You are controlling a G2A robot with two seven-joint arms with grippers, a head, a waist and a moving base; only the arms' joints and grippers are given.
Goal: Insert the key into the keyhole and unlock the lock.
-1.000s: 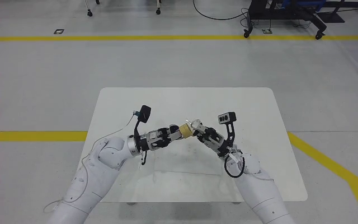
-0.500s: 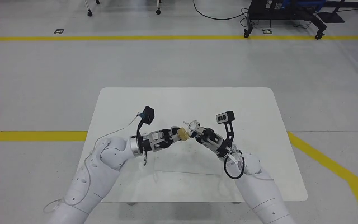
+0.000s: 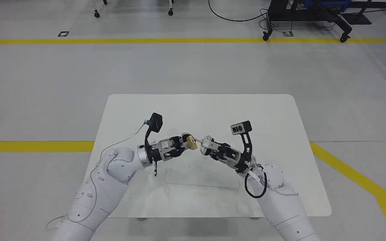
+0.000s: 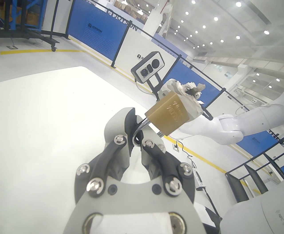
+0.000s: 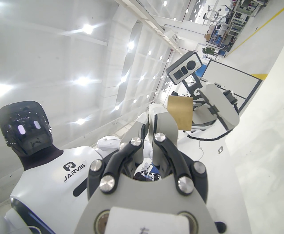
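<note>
- The white table [image 3: 265,114] lies under both arms, which meet above its middle in the top view.
- The left pincer [image 4: 135,126] is clamped on the shackle [image 4: 143,123] of the brass lock [image 4: 168,116], which is held in the air, clear of the tabletop.
- The right pincer [image 5: 147,119] has its fingers drawn close together just behind the lock's body.
- The left wrist view shows the key [image 4: 190,95], wrapped in crumpled white, at the lock's far end; its blade is hidden.

Factory hall: yellow floor lines [image 3: 181,41], blue partition panels [image 4: 97,37], high ceiling lights [image 4: 216,19].
</note>
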